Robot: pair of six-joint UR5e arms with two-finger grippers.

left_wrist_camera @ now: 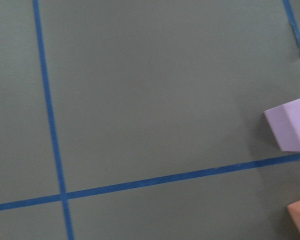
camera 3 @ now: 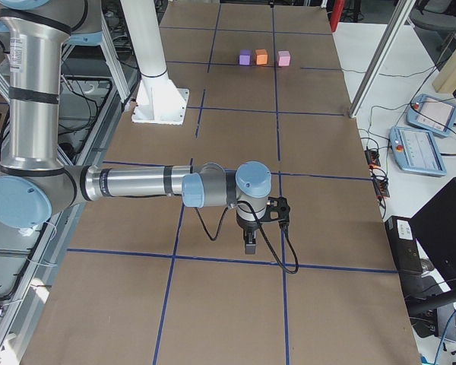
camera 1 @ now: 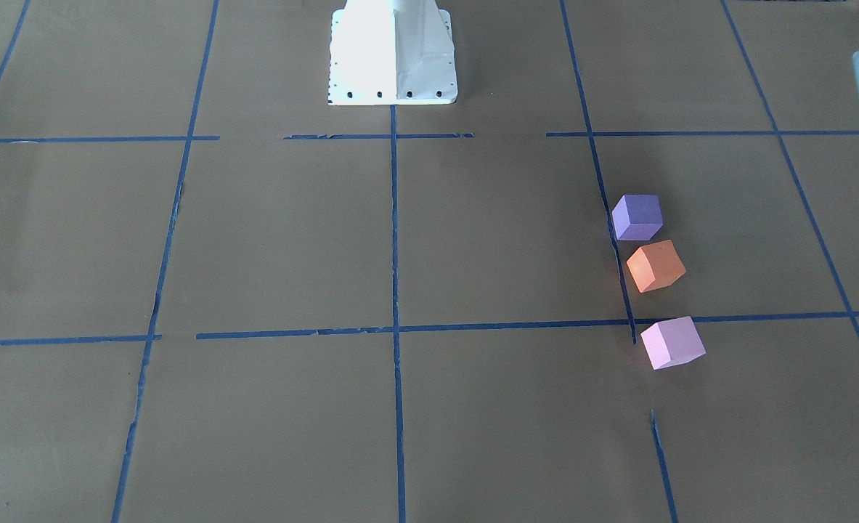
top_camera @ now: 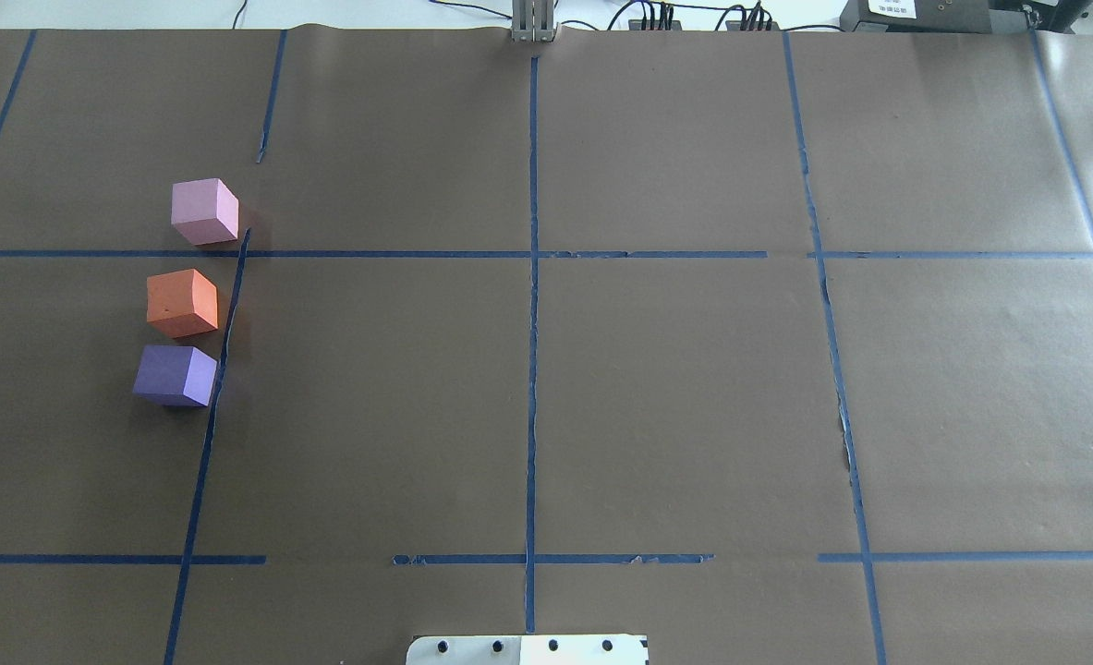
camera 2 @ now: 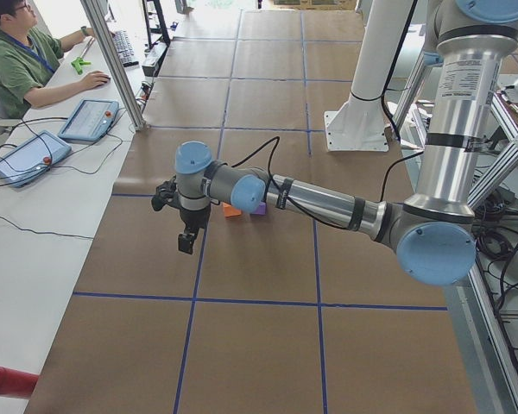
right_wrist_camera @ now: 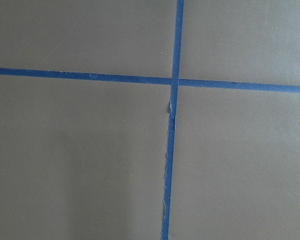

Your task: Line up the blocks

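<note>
- Pink block (camera 1: 672, 343) lies nearest the front-facing camera, toward the left end of the table (camera 1: 291, 240) and on the side far from the robot. It sits just past a blue tape line (camera 1: 394, 254) crossing. The orange block (camera 1: 656, 266) lies next toward the robot, a clear gap away. The purple block (camera 1: 637, 216) comes last, just beside the orange one. A white robot base (camera 1: 393, 54) stands at the table's robot-side edge.
- From overhead, the three blocks form a slightly crooked row running from the robot-side edge toward the far edge, along a tape line near the left end. Each block is turned a little differently. No fingers show here.
- From the left end, the left arm (camera 2: 319, 203) reaches low across the table. The left gripper (camera 2: 186, 243) points down above the surface, beside the blocks, toward the left edge. Whether its fingers are spread or pressed together I cannot tell. An operator (camera 2: 17, 60) sits at a desk beyond the table's far edge.
- From the right end, the right gripper (camera 3: 248, 245) hangs pointing down over the table's right end, well apart from the blocks. The state of its fingers I cannot tell.
- Left wrist view: pink block and a corner of the orange one at the picture's right edge.
- Right wrist view: only a tape crossing on bare table.
</note>
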